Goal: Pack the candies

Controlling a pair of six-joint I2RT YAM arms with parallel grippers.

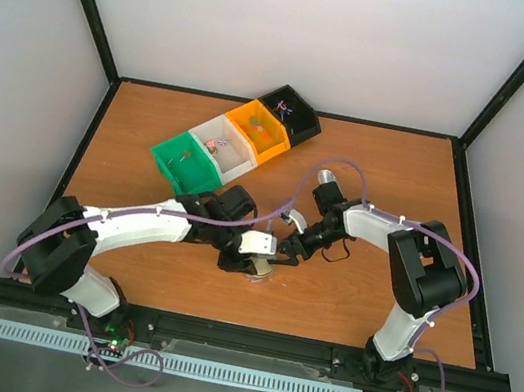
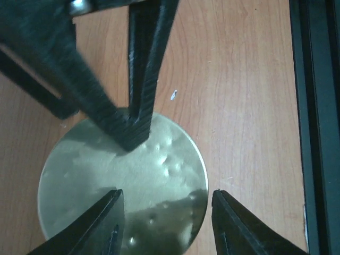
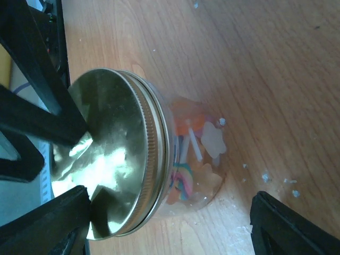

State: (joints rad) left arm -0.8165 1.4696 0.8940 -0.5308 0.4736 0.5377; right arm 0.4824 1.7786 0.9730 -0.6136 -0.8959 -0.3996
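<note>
A clear jar (image 3: 204,159) with a round gold lid (image 3: 111,154) stands on the wooden table (image 1: 377,176) between the two arms. Candies (image 3: 183,178) in orange, pink and white show through its glass. My left gripper (image 2: 167,194) hangs over the lid (image 2: 159,170), jaws apart: one finger above the lid, the other just outside its rim. My right gripper (image 3: 170,194) is open and straddles the jar, not touching on the far side. One of its fingers (image 2: 135,106) reaches onto the lid top. A few candies (image 1: 212,146) lie in the bins.
Four bins stand in a diagonal row at the back: green (image 1: 186,164), white (image 1: 223,140), orange (image 1: 259,130), black (image 1: 292,112). White crumbs (image 3: 265,178) are scattered on the wood by the jar. A black frame rail (image 2: 316,127) runs along the table's near edge.
</note>
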